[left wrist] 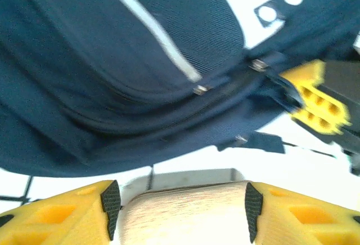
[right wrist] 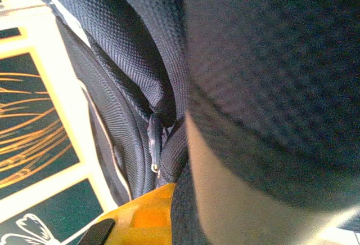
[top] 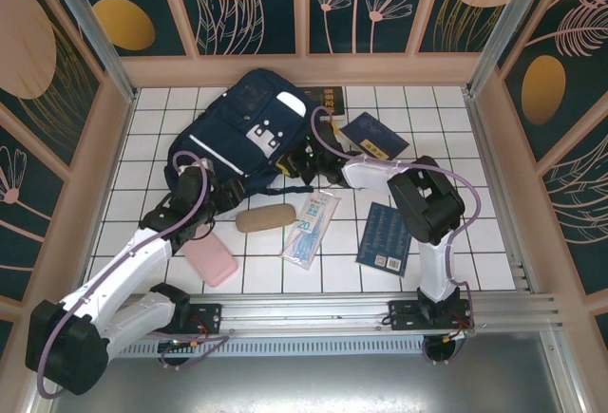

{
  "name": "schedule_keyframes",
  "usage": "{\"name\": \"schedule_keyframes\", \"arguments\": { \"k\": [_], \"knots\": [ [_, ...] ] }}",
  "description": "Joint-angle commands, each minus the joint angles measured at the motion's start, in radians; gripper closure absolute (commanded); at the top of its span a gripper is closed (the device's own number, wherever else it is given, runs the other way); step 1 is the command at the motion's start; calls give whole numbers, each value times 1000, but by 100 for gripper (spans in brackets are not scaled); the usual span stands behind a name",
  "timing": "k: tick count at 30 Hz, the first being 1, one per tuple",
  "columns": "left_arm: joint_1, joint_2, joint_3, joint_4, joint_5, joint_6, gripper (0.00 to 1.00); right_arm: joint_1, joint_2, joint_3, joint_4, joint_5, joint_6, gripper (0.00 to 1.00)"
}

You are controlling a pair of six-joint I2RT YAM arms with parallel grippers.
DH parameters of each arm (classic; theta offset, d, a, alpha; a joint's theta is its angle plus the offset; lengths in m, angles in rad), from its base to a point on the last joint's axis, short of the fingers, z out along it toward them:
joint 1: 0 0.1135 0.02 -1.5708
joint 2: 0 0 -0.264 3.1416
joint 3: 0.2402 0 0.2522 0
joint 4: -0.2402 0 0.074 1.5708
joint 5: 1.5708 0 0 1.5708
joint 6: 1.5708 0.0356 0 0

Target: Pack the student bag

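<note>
The student bag (top: 237,123) is a navy backpack with a white stripe, lying at the back middle of the tiled table. My right gripper (top: 302,164) sits at its lower right edge. In the right wrist view it (right wrist: 180,222) is shut on a fold of the bag's fabric (right wrist: 253,59); one yellow finger (right wrist: 140,217) shows beside a zipper pull (right wrist: 153,143), and the other finger is hidden. My left gripper (top: 226,199) is low in front of the bag (left wrist: 140,59). It (left wrist: 180,200) stands open beside a tan case (left wrist: 180,217).
The tan case (top: 266,216) lies on the tiles below the bag. Near it are a pink flat case (top: 211,261), a blue-and-white packet (top: 312,228) and a blue booklet (top: 385,237). A dark booklet (top: 373,133) and a black book (top: 323,102) lie by the bag. Panel walls enclose the table.
</note>
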Motion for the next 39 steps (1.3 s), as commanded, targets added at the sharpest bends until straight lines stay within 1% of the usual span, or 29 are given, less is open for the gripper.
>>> {"name": "schedule_keyframes", "arguments": {
  "k": [1,3,6,11,15,17,19,23,27,30,39],
  "knots": [
    [4,-3,-1,83,159,54,33,14,42,140,12,-37,97,100],
    [4,21,-13,128,219,49,32,26,49,158,32,-29,124,100],
    [4,70,-29,191,261,50,32,39,74,219,8,-32,138,100],
    [5,153,-33,259,212,90,35,47,95,278,-2,-44,167,100],
    [4,210,-23,326,200,89,39,50,96,295,9,-48,196,100],
    [4,227,-19,353,156,93,40,51,97,297,19,-53,212,100],
    [4,230,-34,395,112,109,39,50,98,299,27,-60,232,100],
    [4,235,-79,519,101,120,37,50,95,312,33,-76,255,100],
    [4,260,-87,576,74,103,31,46,92,338,26,-89,270,100],
    [4,294,-68,576,56,104,30,47,90,365,12,-95,274,100],
    [6,406,17,576,3,189,34,46,77,397,-5,-113,279,100]
  ]
}}
